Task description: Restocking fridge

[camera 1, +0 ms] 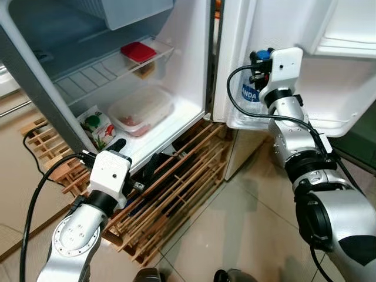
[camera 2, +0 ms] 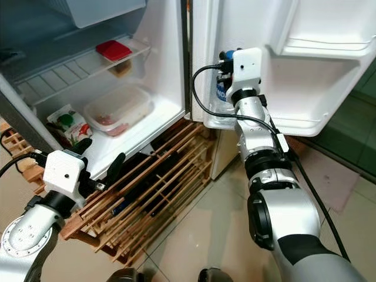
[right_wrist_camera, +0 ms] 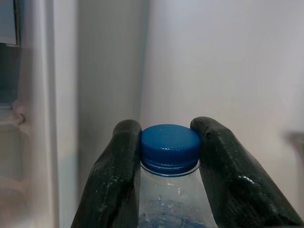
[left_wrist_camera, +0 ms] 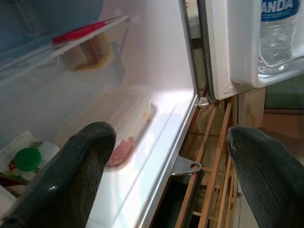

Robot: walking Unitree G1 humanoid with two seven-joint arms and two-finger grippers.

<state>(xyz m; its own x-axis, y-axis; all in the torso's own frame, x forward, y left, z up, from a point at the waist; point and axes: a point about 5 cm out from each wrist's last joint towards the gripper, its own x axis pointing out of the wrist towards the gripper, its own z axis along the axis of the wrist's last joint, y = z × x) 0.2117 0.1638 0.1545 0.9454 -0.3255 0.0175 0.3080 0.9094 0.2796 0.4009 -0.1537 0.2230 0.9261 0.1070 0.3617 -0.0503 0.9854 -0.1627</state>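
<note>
Clenched on the blue screw cap (right_wrist_camera: 169, 144) of a clear plastic water bottle with a blue label (camera 1: 251, 94), the jaws of the right gripper (right_wrist_camera: 169, 156) press one black finger against each side of the cap, with the bottle's neck between them. That bottle stands upright in the lower shelf of the white fridge door (camera 1: 329, 126), at the end nearest the hinge.

Jaws of the left gripper (left_wrist_camera: 171, 156) are spread wide with nothing between them, low before the open white fridge (camera 1: 188, 70), near its bottom front edge. Beyond them on the fridge floor lie a clear lidded plastic food box (camera 1: 141, 110) and, beside it, a printed food pouch with a green cap (camera 1: 96, 127). A flat red lidded container (camera 1: 138, 51) rests on the wire shelf above. Under the fridge is a slatted wooden pallet (camera 1: 176, 176) on the tiled floor (camera 1: 247, 229).
</note>
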